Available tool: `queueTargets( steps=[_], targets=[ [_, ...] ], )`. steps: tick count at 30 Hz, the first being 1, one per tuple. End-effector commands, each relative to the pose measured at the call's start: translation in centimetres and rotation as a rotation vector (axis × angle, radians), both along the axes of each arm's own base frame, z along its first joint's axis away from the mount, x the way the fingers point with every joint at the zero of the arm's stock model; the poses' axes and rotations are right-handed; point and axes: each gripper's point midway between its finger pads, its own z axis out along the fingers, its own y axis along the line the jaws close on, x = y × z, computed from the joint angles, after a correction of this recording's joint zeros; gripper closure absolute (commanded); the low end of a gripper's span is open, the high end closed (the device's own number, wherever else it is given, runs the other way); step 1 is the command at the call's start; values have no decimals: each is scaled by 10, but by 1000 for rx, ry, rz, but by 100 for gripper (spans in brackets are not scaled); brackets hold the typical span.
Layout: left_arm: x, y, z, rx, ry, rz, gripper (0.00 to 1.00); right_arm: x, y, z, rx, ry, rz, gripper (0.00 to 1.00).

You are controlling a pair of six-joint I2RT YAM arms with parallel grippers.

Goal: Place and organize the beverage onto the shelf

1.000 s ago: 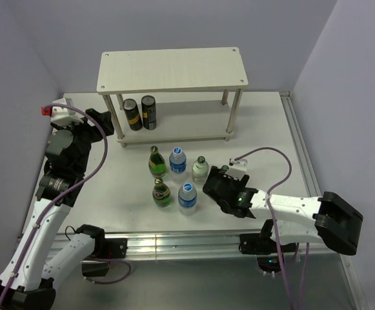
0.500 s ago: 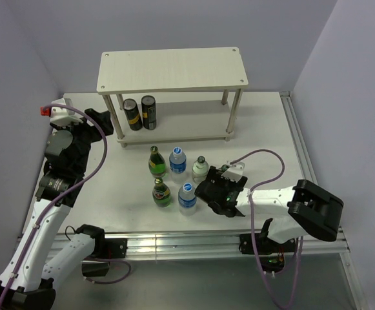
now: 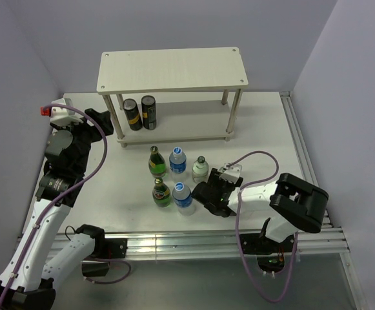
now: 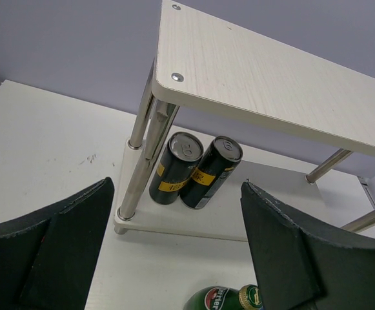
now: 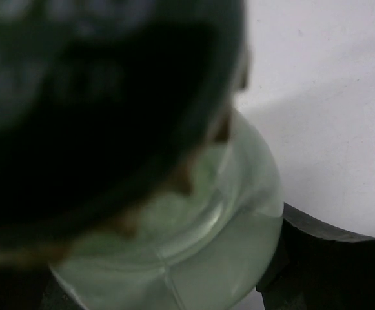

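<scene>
- Left jaws spread wide and empty, facing the left end of the shelf (image 3: 172, 70).
- Right jaws low on the table (image 3: 264, 129), just beside a blue-capped bottle (image 3: 182, 196); grip cannot be told.
- Shelf stands at the table's far side, with two black cans (image 4: 193, 169) on its lower board.

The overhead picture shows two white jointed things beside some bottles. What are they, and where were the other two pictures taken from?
They are two robot arms, bolted to the near edge of the table, each ending in a two-finger claw. The overhead camera looks down from behind them; the other pictures come from a camera on each wrist. The left claw hangs open beside the shelf, facing two dark cans on its lower board. On the table stand five bottles. The right claw sits low among them; its camera shows mostly a pale bottle, too close and blurred to tell whether it is gripped.
</scene>
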Motion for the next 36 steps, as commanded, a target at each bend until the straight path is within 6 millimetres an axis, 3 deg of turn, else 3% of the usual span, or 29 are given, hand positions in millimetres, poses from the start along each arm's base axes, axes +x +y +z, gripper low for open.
queueTargets(
  steps=[1, 4, 8, 16, 24, 30, 33, 36],
  targets=[
    [1, 0, 6, -2, -27, 0, 14, 9, 1, 18, 29, -94, -55, 36],
    [1, 1, 6, 0, -25, 1, 14, 6, -3, 18, 23, -91, -74, 87],
    [1, 0, 6, -1, -28, -2, 14, 4, -6, 20, 34, -85, -97, 100],
    [1, 0, 4, 2, -22, -2, 14, -1, -7, 32, 78, -79, -79, 100],
    [1, 1, 4, 5, -21, 2, 14, -5, -16, 66, 110, -118, -96, 100],
    [1, 1, 4, 7, -21, 3, 14, -1, -14, 111, 141, -173, -79, 100],
    [1, 2, 5, 9, -22, 6, 15, 2, -11, 140, 153, -211, -59, 100],
    [1, 2, 5, 9, -24, 8, 14, 9, -4, 184, 158, -261, -29, 100]
  ],
)
